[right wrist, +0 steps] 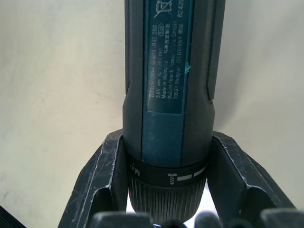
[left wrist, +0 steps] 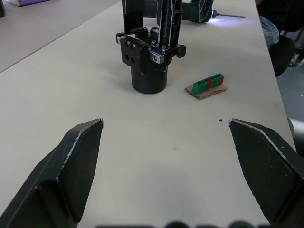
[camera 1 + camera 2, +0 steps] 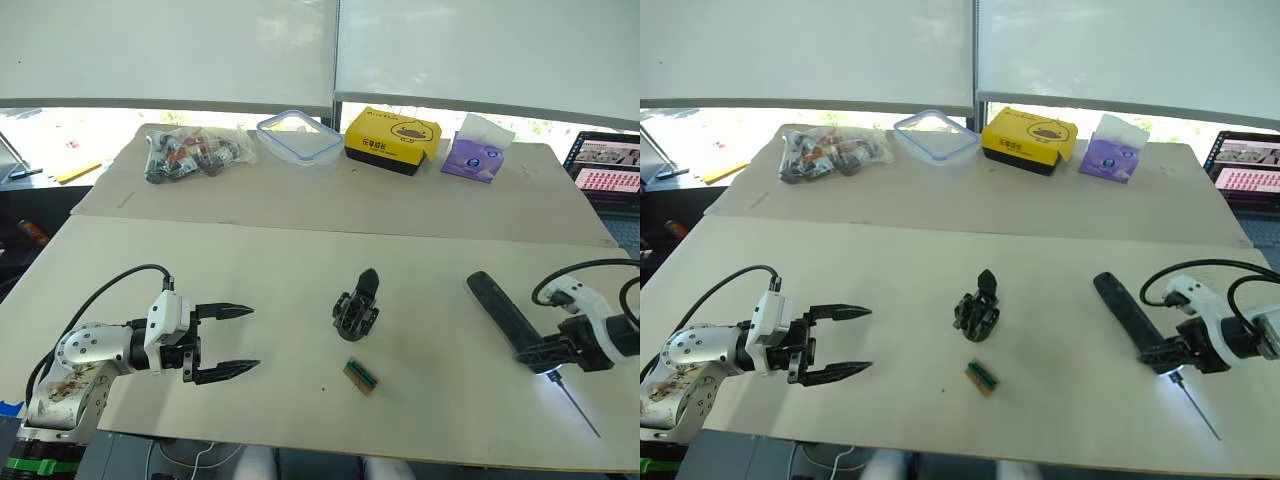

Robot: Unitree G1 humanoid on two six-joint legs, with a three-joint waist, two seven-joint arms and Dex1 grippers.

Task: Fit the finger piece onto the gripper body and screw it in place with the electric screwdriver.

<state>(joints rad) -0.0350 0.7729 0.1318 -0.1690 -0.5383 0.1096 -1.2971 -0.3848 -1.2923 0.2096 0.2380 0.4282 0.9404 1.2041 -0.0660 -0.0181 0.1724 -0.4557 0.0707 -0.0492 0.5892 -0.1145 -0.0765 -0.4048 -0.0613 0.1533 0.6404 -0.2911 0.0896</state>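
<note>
right gripper (image 3: 541, 352) is clamped on the electric screwdriver (image 3: 505, 312), its two black fingers (image 1: 100, 176) pressing either side of the tool's collar just above the ribbed ring. the tool lies low over the worktop (image 3: 300, 280) near the right edge, its thick dark handle pointing toward the far side and its thin metal bit aimed at the near edge, with a bright glow at the tip end beside the gripper. the wrist view shows a teal label panel running along the barrel.

left gripper (image 3: 225, 341) hovers near the near-left corner with its fingers (image 2: 76, 161) spread wide and nothing between them, pointing across the worktop toward the middle.

the gripper body (image 3: 356, 308) stands upright on its round base near the middle of the worktop, between the two arms and well apart from both, one pointed black finger sticking up from its linkages. just beside it, toward the near edge, lies a small green-brown block (image 3: 360, 375), not touching it.

along the far edge sit a clear bag of parts (image 3: 190, 152) at the far-left corner, then a clear plastic container (image 3: 298, 139), a yellow box (image 3: 392, 138) and a purple tissue pack (image 3: 476, 152). a laptop screen (image 3: 608, 168) shows past the far-right corner.
</note>
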